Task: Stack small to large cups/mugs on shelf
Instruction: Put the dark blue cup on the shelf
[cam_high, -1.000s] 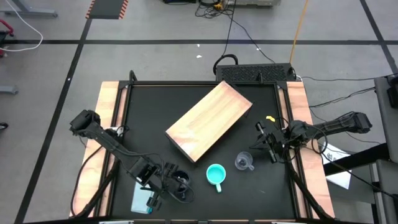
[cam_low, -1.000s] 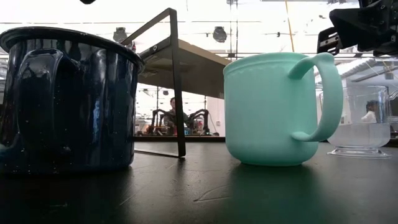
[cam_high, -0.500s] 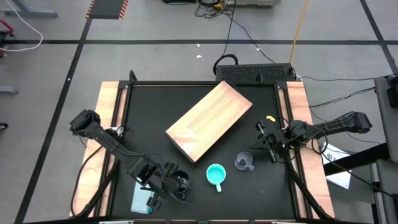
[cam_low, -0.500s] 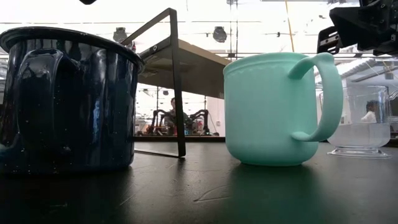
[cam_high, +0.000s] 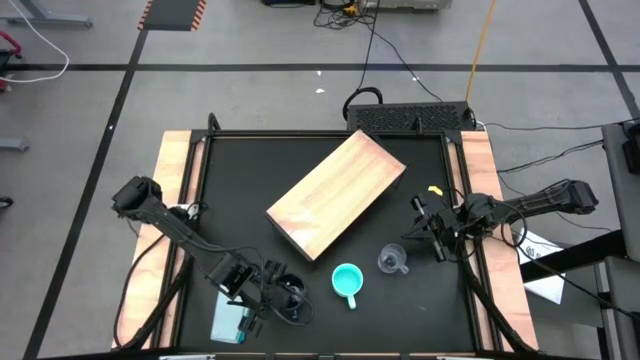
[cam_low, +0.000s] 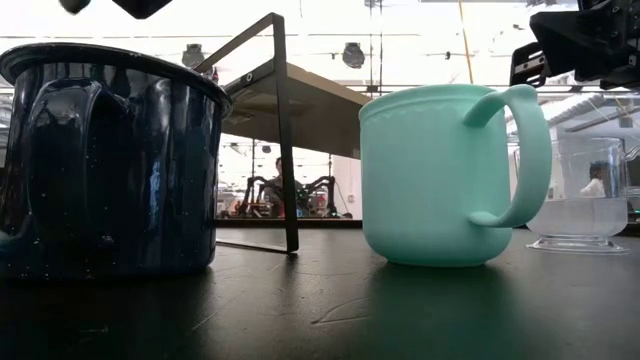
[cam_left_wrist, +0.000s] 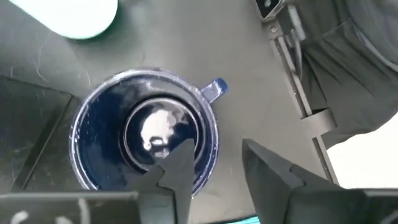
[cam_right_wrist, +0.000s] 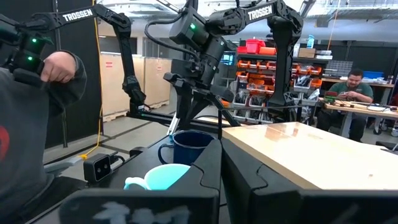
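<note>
The dark navy mug (cam_high: 290, 289) stands upright on its base near the table's front left, handle (cam_left_wrist: 213, 89) sideways. My left gripper (cam_left_wrist: 216, 147) hangs open just above its rim (cam_low: 110, 52); one finger is over the hollow, the other outside the wall. The turquoise mug (cam_high: 347, 281) and the clear cup (cam_high: 392, 261) stand to its right. The wooden shelf (cam_high: 337, 194) lies diagonally mid-table. My right gripper (cam_high: 432, 229) waits shut at the right edge.
A flat pale-teal block (cam_high: 229, 323) lies at the front left beside the navy mug. The shelf rests on a black metal frame (cam_low: 282, 130). A person's sleeve (cam_right_wrist: 28, 118) shows beyond the table in the right wrist view.
My left gripper has opened over the navy mug: in the low view its dark fingers now show as two parts spread wide above the rim. The mug stands where it was.
</note>
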